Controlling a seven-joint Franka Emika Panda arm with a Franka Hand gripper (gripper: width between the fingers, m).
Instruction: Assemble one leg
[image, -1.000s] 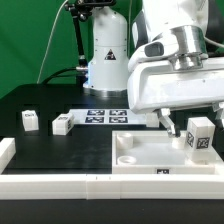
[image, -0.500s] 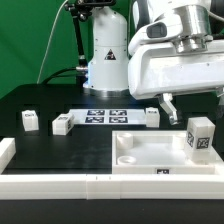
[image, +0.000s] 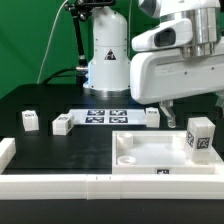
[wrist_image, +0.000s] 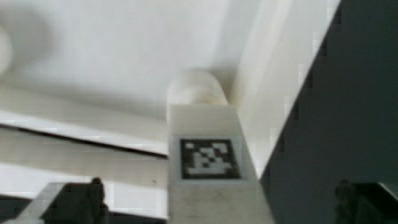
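The leg stands upright with its long axis vertical, on the corner of the flat white panel that lies toward the exterior view's right. It is a small white block, about twice as tall as wide. Its black-and-white tag is on the side face turned toward the exterior camera. Whether its foot sits in a socket cannot be told.

In the wrist view the leg appears as a long white bar seen nearly end-on, with the tag partway along it. The far end is blurred.

My gripper hangs above the leg and clear of it. The jaws are spread wide and have hold of nothing. The dark fingertips sit well out on either side of the bar.

The panel rests on the black table. Behind it lies the marker board.

- A spare block sits just beside the marker board's end, toward the exterior view's right.
- A second block sits near its other end.
- A third block stands farther toward the exterior view's left.
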